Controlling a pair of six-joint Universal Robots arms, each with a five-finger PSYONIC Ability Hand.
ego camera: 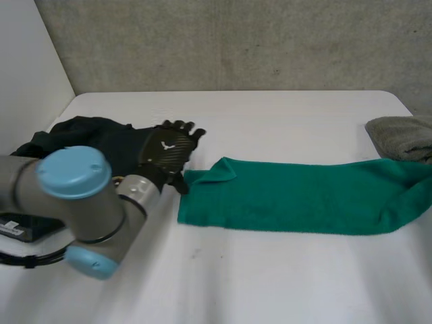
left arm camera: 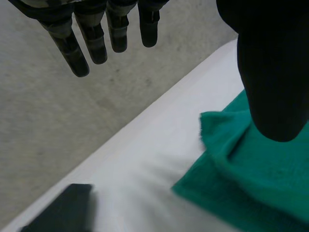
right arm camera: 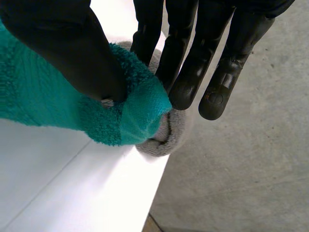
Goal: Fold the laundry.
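Note:
A green towel (ego camera: 297, 196) lies stretched flat across the white table (ego camera: 270, 277), long side running left to right. My left hand (ego camera: 165, 152) hovers at its left end with fingers straight and open. In the left wrist view the thumb (left arm camera: 270, 72) hovers over the towel's turned-up corner (left arm camera: 217, 125), while the fingers (left arm camera: 91, 43) point away from the cloth. In the right wrist view my right hand (right arm camera: 193, 58) pinches the towel's right end (right arm camera: 130, 111) between thumb and fingers, close to the table's edge.
A folded grey towel (ego camera: 403, 137) sits at the table's right edge, just behind the pinched green end (right arm camera: 171, 130). A dark garment (ego camera: 88, 135) is heaped at the left, behind my left hand. Concrete floor lies beyond the table.

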